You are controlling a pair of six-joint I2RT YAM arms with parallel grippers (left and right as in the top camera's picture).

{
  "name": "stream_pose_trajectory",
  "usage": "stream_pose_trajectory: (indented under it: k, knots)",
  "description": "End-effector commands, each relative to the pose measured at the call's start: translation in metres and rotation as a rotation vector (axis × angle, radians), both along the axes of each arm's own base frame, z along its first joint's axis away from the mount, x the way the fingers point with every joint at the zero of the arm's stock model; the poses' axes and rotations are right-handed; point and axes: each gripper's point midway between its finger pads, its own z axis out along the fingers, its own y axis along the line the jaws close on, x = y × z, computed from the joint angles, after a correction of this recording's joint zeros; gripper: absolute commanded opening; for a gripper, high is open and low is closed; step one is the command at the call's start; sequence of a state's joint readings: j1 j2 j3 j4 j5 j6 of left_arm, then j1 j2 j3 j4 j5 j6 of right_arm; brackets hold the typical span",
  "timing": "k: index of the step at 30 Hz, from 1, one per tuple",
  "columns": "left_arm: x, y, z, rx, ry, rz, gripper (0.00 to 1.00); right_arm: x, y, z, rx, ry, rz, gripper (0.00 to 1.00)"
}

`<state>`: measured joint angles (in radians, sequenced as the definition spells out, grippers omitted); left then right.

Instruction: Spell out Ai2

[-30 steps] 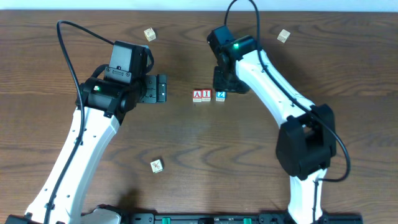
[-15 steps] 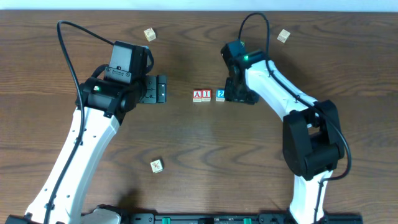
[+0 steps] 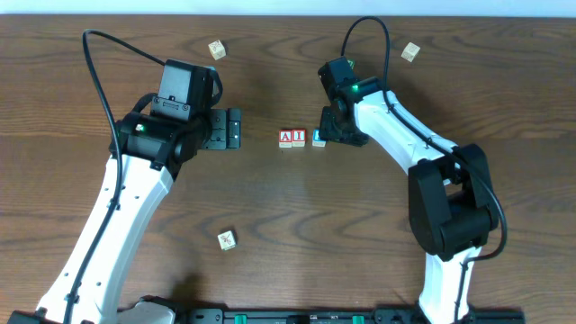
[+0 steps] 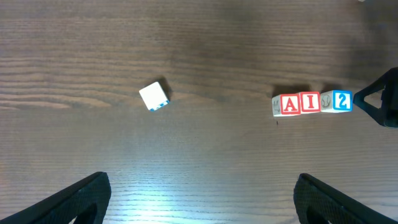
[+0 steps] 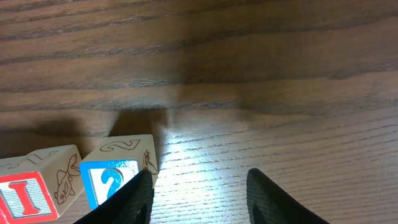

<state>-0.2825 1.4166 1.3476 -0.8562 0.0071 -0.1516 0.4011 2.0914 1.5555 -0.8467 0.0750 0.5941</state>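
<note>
Three cubes lie in a row mid-table: the red "A" cube [image 3: 285, 138], the red "I" cube [image 3: 298, 138] and the blue-framed "2" cube [image 3: 319, 138]. The left wrist view also shows the A cube [image 4: 290, 103], the I cube [image 4: 310, 102] and the 2 cube [image 4: 341, 100]. My right gripper [image 3: 337, 133] is low, just right of the 2 cube [image 5: 118, 171]. It is open and empty [image 5: 199, 202], and its left finger [image 5: 138, 198] is against that cube's right side. My left gripper [image 3: 236, 129] is open and empty [image 4: 200, 199], left of the row.
Stray cubes lie at the back left [image 3: 217, 49], back right [image 3: 411, 51] and front left [image 3: 227, 239]. A white-topped cube with a blue side mark [image 4: 154, 96] shows in the left wrist view, well left of the row.
My right gripper moved from over the 2 cube out to its right, then edged back left against it. The cubes and the left arm have not visibly moved.
</note>
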Motion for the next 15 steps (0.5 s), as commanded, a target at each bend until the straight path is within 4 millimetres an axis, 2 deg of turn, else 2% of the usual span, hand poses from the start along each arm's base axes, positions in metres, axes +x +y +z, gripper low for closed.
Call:
stream_pose_trajectory:
  k: [1,9,15]
  knots:
    - [0.002,0.003,0.008,0.017,-0.024,-0.004,0.95,-0.001,-0.002,0.002,-0.006,-0.007,0.005,0.49]
    - [0.002,0.003,0.008,0.018,-0.024,-0.004,0.95,-0.005,-0.004,-0.009,-0.007,-0.004,0.005,0.49]
    - [0.002,0.003,0.008,0.018,-0.024,-0.004,0.95,0.001,-0.001,-0.009,0.004,-0.031,0.005,0.49]
